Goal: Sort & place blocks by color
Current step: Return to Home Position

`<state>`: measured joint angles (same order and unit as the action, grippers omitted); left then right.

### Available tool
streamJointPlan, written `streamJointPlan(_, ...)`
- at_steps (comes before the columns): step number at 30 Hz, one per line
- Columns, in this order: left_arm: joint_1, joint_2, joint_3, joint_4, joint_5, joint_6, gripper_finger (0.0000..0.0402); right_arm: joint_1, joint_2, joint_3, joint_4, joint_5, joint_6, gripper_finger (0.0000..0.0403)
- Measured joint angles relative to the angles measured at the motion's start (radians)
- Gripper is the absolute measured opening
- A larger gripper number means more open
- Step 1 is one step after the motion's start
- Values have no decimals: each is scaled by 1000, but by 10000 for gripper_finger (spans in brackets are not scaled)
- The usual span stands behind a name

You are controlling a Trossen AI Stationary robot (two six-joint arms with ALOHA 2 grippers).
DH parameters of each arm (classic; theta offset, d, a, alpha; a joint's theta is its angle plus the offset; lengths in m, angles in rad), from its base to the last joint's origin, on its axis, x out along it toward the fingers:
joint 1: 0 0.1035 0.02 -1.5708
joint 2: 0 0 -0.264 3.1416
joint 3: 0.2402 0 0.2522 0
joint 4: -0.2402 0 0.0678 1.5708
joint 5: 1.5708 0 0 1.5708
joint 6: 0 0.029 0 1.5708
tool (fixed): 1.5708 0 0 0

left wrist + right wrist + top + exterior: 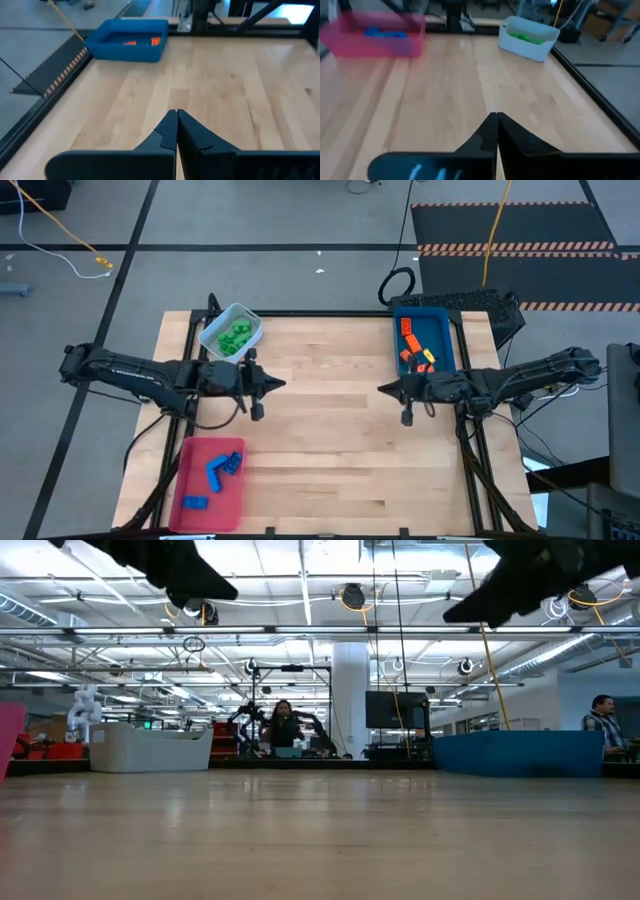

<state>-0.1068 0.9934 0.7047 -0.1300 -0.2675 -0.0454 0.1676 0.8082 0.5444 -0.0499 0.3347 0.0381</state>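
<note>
Small studded blocks, sorted by colour. Green blocks (236, 337) heaped in pale tray (251, 319), upper left of tabletop (330, 440); orange blocks (413, 345) in blue tray (437, 328), upper right; blue blocks (218, 469) in red tray (225, 505), lower left. Heaps overlap, counts unclear; low view shows only tray walls, blocks hidden. Left gripper (278, 383) mid-left, right gripper (384, 389) mid-right, tips facing, each with fingers pressed together, holding nothing, over bare wood

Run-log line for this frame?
left gripper shut, empty, above table | right gripper shut, empty, above table | green blocks in pale tray | orange blocks in blue tray | blue blocks in red tray
</note>
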Motion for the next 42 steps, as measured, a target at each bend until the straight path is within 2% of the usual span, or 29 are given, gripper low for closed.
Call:
streamJointPlan(4,0,-81,-75,29,-2,-3,1,-1,-111,-146,106,0,35,0)
streamJointPlan(11,2,-299,-316,196,-4,-55,1,-1,-279,-272,114,-2,73,0)
streamJointPlan(17,1,-476,-459,236,-4,-101,1,-1,-406,-352,174,-100,57,0)
streamJointPlan(23,0,-596,-545,239,-4,-107,4,-1,-505,-424,204,-105,69,0)
streamJointPlan(31,0,-691,-620,256,-3,-107,4,-1,-557,-491,202,-106,108,0)
streamJointPlan(37,0,-743,-638,262,71,-64,5,-3,-576,-496,202,-203,96,0)
streamJointPlan(42,0,-791,-657,262,84,-53,5,-3,-588,-497,194,-208,89,0)
